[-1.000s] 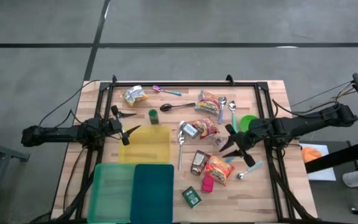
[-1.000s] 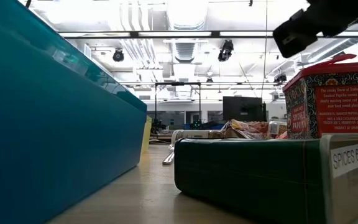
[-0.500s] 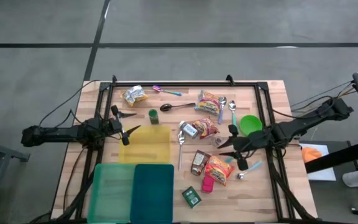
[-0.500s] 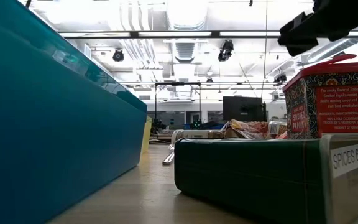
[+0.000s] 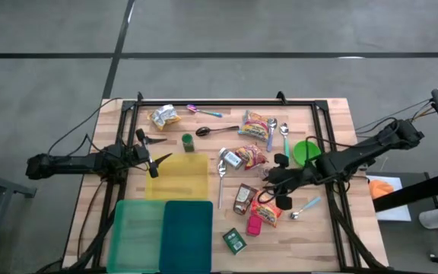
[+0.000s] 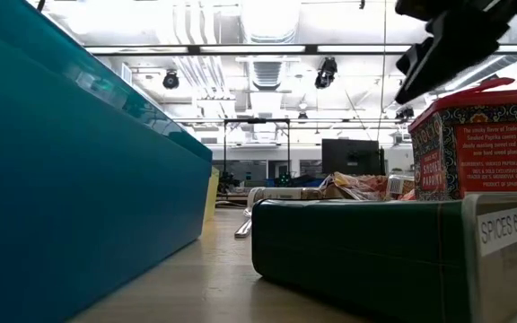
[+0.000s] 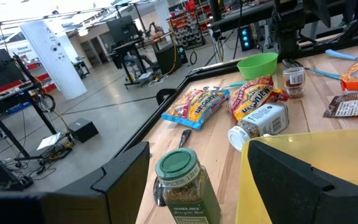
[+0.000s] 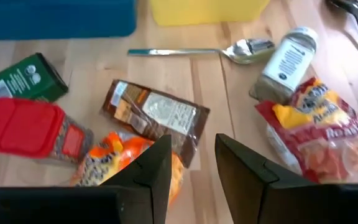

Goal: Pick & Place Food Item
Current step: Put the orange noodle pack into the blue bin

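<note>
My right gripper (image 5: 278, 190) hangs over the cluttered right half of the table (image 5: 333, 122), its two fingers (image 8: 151, 171) parted by a narrow gap with nothing between them. Through my right wrist camera I look down on an orange snack bag (image 8: 114, 158) lying directly under the fingertips, partly tucked beneath a brown wrapper (image 8: 154, 118) that lies flat on the wood. A red tin (image 8: 23, 127) sits just beside the orange bag, with a green tin (image 8: 20, 78) near it. Farther off are a spoon (image 8: 229, 51), a small jar on its side (image 8: 288, 59) and a red-and-yellow noodle packet (image 8: 319, 127). My left gripper (image 5: 149, 152) waits at the table's left side beside the yellow tray (image 5: 179, 176), fingers spread apart and holding nothing, with a green-lidded spice jar (image 7: 182, 183) standing just ahead of it.
</note>
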Motion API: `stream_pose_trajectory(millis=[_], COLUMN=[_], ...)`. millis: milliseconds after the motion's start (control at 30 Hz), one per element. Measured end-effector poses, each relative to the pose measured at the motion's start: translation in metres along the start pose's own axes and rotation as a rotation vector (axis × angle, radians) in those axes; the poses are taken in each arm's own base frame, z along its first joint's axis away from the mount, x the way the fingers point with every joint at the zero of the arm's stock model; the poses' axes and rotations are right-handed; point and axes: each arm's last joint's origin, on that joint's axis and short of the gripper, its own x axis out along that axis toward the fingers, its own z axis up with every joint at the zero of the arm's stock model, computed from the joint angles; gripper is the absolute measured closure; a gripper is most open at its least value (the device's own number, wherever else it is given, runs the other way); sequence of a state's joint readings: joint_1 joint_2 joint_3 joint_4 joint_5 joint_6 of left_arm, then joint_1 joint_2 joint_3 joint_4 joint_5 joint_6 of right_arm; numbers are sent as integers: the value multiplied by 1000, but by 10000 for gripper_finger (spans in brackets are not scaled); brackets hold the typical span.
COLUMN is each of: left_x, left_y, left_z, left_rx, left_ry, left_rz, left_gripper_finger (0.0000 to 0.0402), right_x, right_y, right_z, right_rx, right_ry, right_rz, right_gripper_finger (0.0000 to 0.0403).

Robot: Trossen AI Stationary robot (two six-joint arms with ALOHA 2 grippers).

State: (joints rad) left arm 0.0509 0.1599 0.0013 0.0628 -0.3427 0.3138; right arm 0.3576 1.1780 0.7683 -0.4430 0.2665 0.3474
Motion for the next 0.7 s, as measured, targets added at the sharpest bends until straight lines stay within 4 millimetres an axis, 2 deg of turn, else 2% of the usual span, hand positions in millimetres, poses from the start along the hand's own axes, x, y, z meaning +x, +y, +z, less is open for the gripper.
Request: stream_pose_trajectory(millis=[133, 333, 533, 700], left_x=[0, 0, 0, 0], left_y=[0, 0, 0, 0], left_z=[0, 0, 0, 0], left_rx=[0, 0, 0, 0], left_ry=[0, 0, 1, 1], left_rz=[0, 0, -1, -1], left_gripper_finger=[126, 126, 126, 126], right_x=[4, 8, 7, 6], right_y=[4, 8, 8, 6], right_z=[7, 16, 17, 9], right_rx=[1, 155, 315, 447], right_ry=[29, 21, 24, 102], right_rz=[-10, -9, -13, -46], right_gripper_finger=[282, 282, 282, 279])
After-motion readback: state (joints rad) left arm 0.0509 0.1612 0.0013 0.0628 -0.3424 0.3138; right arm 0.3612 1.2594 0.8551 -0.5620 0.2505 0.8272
